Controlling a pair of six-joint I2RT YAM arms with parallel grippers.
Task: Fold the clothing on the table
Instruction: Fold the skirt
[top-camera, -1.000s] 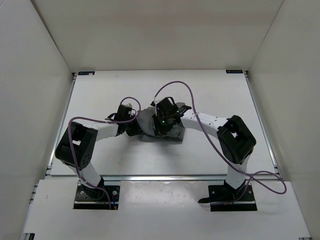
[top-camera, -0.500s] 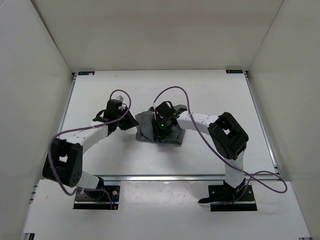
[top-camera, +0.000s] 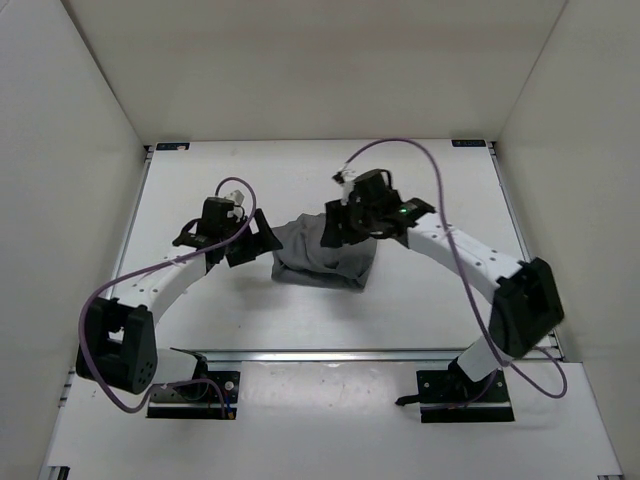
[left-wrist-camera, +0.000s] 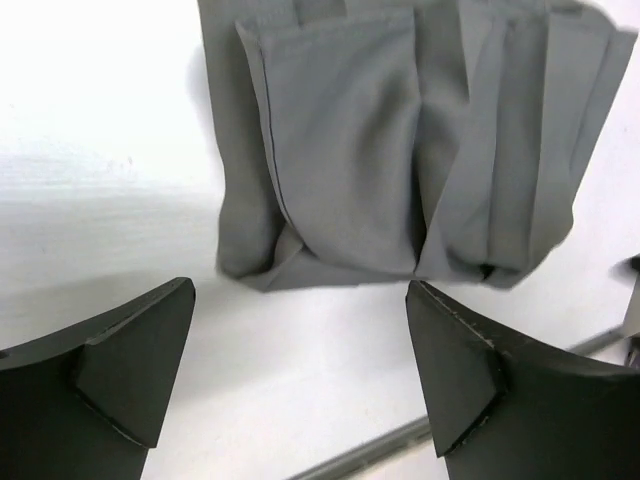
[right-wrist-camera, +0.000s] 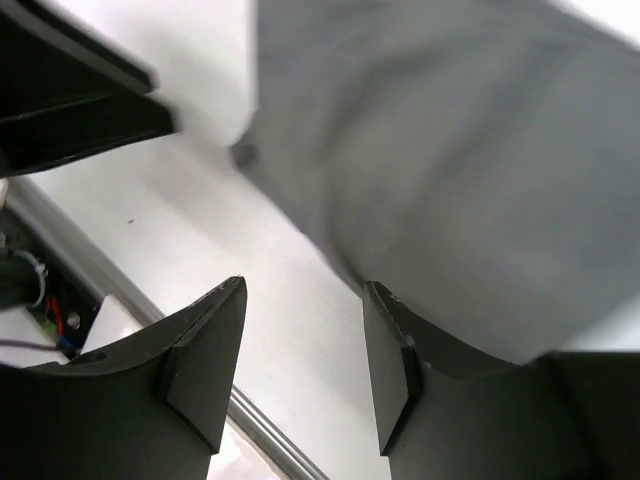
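Note:
The dark grey clothing (top-camera: 322, 256) lies as a folded, pleated bundle near the middle of the white table (top-camera: 430, 300). My left gripper (top-camera: 254, 243) sits just left of the bundle, open and holding nothing. The left wrist view shows the clothing (left-wrist-camera: 400, 150) ahead of the wide-apart fingers (left-wrist-camera: 140, 360), with only bare table between them. My right gripper (top-camera: 338, 228) hovers over the bundle's far edge, open and empty. In the right wrist view the clothing (right-wrist-camera: 450, 170) lies blurred beyond its fingertips (right-wrist-camera: 395, 370).
White upright walls close in the table on three sides. A metal edge rail (top-camera: 330, 353) runs along the near side, also seen as the rail (right-wrist-camera: 270, 440) below my right gripper. Purple cables loop from both arms. The left arm's black parts (right-wrist-camera: 70, 90) show top left.
Both grippers have opened and let go of the clothing. The left one drew back to the left; the right one lifted toward the far side. The bundle is still partly covered by my right gripper.

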